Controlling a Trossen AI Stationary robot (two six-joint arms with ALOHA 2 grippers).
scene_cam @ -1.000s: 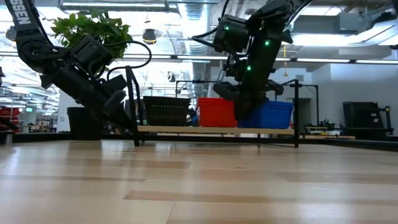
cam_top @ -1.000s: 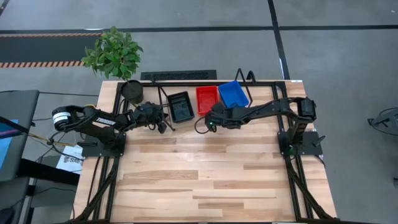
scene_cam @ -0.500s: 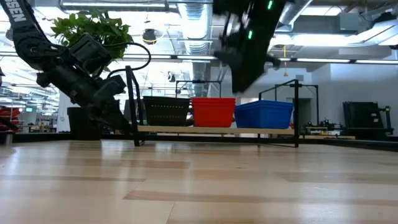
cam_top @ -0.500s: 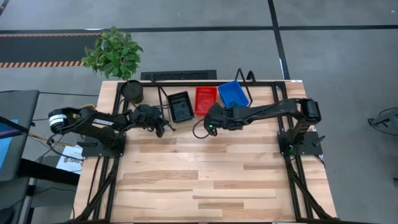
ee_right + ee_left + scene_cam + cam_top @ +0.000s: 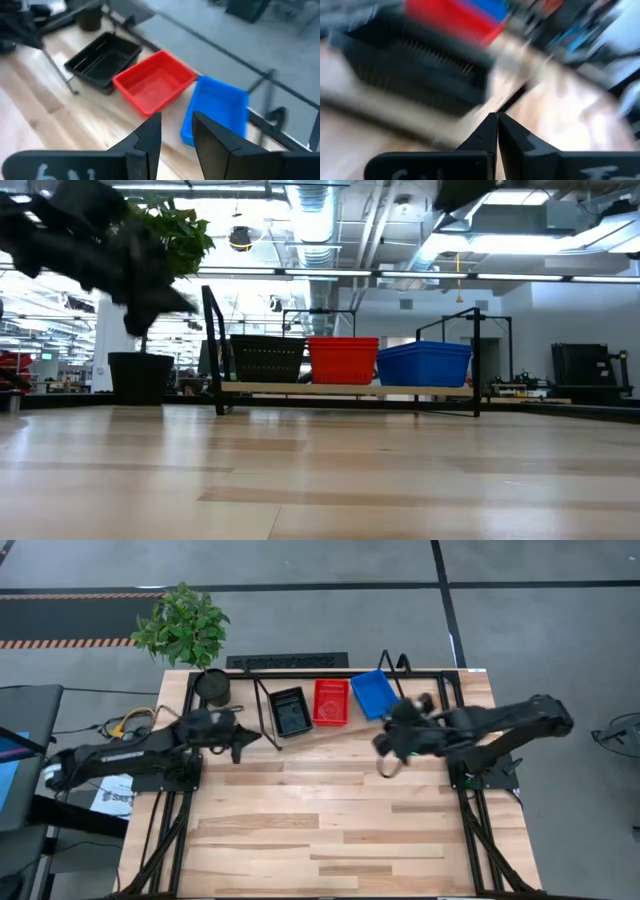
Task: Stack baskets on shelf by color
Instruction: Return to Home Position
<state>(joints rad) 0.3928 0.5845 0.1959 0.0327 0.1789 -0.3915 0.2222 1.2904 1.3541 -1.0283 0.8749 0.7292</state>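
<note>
Black baskets [image 5: 291, 710] sit at the left end of the shelf [image 5: 350, 388], red baskets [image 5: 331, 701] in the middle, blue baskets [image 5: 377, 693] at the right end. One colour per spot, all along the far edge of the table [image 5: 330, 830]. Low view shows the three piles upright on the light wooden board, each just beside the next; can't count the layers in any pile. From above the blue and black piles are skewed a bit, while red sits about square to the board. Left gripper [image 5: 240, 740] is over the table just in front of the shelf's left end, near the black pile but apart from it. Its fingers [image 5: 482, 137] are pressed together tip to tip with nothing between them. Right gripper [image 5: 388, 745] is over the table in front of the blue pile, clear of the shelf. Its fingers [image 5: 150, 132] stand a little apart with a narrow gap and hold nothing. Left wrist view has black nearest, with red and blue beyond. Right wrist view looks down on all three colours in a row. Potted plant [image 5: 182, 625] stands at the table's far left corner, beside the shelf's looped wire end.
</note>
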